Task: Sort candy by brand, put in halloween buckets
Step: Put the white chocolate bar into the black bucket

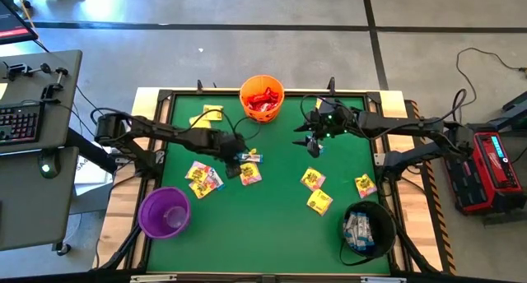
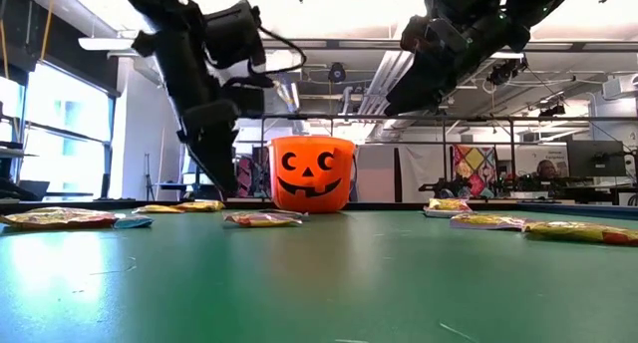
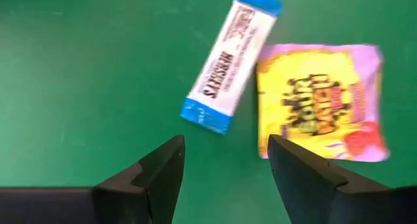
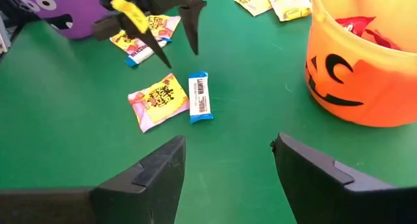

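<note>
A white-blue candy (image 3: pixel 231 58) and a yellow candy packet (image 3: pixel 319 103) lie flat side by side on the green table (image 1: pixel 272 225). My left gripper (image 3: pixel 225 165) hovers open just above them, pointing steeply down, with nothing between its fingers. My right gripper (image 4: pixel 228 165) hangs open and higher up near the orange bucket (image 1: pixel 262 98), which holds red candy. The purple bucket (image 1: pixel 165 212) stands near left. The black bucket (image 1: pixel 367 229), near right, holds white-blue packets. More yellow packets (image 1: pixel 202 178) (image 1: pixel 315 191) lie loose on the table.
Two yellow packets (image 1: pixel 206 114) lie at the far left, beside the orange bucket. A raised frame (image 1: pixel 395 201) borders the table. A desk with a keyboard (image 1: pixel 20 122) stands off the left side and a red case (image 1: pixel 490 164) off the right. Bare green lies along the near middle.
</note>
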Tool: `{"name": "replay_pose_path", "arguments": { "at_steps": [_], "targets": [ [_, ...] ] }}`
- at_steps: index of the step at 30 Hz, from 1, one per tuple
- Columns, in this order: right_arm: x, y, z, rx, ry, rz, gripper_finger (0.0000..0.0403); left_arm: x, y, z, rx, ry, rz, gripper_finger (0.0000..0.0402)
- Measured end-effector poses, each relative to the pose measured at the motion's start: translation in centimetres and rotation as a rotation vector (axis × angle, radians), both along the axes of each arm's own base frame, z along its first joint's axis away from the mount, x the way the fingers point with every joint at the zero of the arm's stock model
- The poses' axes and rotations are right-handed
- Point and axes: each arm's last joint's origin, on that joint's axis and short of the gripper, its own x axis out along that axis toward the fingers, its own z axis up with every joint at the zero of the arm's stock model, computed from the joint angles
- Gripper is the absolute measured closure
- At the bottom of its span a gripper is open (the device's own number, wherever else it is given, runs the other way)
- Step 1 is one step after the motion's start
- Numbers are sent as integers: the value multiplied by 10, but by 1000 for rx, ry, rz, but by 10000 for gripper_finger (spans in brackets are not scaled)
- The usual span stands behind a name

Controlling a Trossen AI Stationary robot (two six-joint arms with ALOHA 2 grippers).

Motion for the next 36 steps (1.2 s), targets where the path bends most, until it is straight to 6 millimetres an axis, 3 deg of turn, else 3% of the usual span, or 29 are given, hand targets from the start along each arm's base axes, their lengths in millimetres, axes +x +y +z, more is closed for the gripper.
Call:
{"name": "replay_pose_path", "arguments": {
  "at_steps": [17, 28, 36],
  "targets": [
    [2, -3, 3, -49, -25, -60, 182, -11, 24, -23, 20, -86, -228, 188],
    [1, -4, 3, 50, -29, -195, 182, -14, 26, -33, 52, -132, -265, 188],
    [1, -6, 3, 28, -23, -259, 182, -29, 23, -48, 51, -126, -323, 194]
  ]
}}
